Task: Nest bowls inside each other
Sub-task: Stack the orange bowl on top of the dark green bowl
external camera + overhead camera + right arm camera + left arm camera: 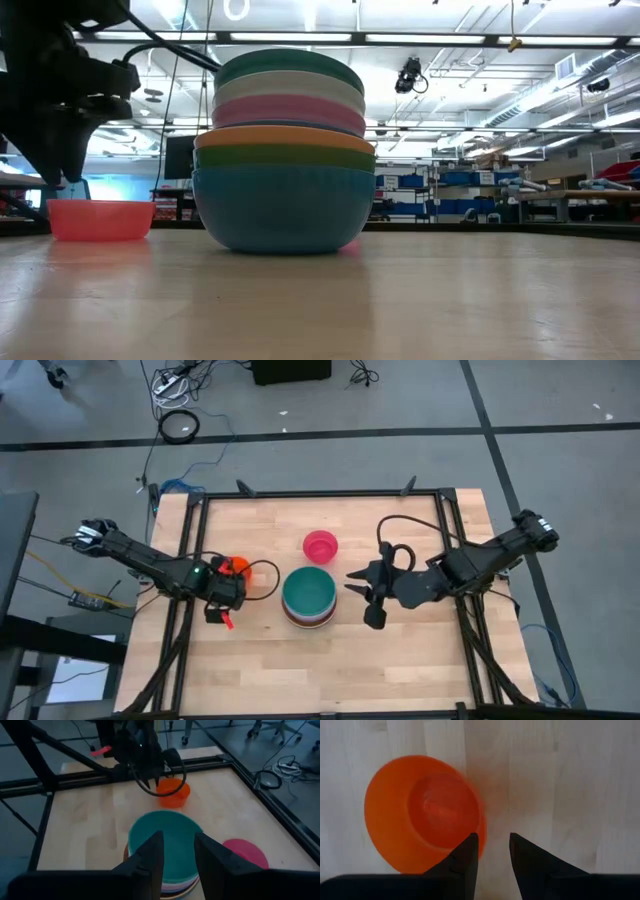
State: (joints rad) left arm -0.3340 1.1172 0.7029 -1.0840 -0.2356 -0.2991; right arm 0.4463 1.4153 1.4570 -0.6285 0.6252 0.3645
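Nesting mostly done: stack of bowls standing mid-worktop, teal bowl uppermost and seated inside the rest so the next can drop straight in; in the low view, rims layered down through white, pink, orange and green to a blue base.

Two bowls left loose on the worktop: orange bowl just left of the stack, pink bowl behind it, apart from both arms.

Left gripper hanging directly over the orange bowl's near rim, fingers parted with a narrow gap, holding nothing; one finger overlapping the rim, probably lined up to straddle the wall for a pinch; contact not confirmable.

Right gripper hovering beside the stack on its right, fingers a little apart, empty; judged waiting clear of the drop path.
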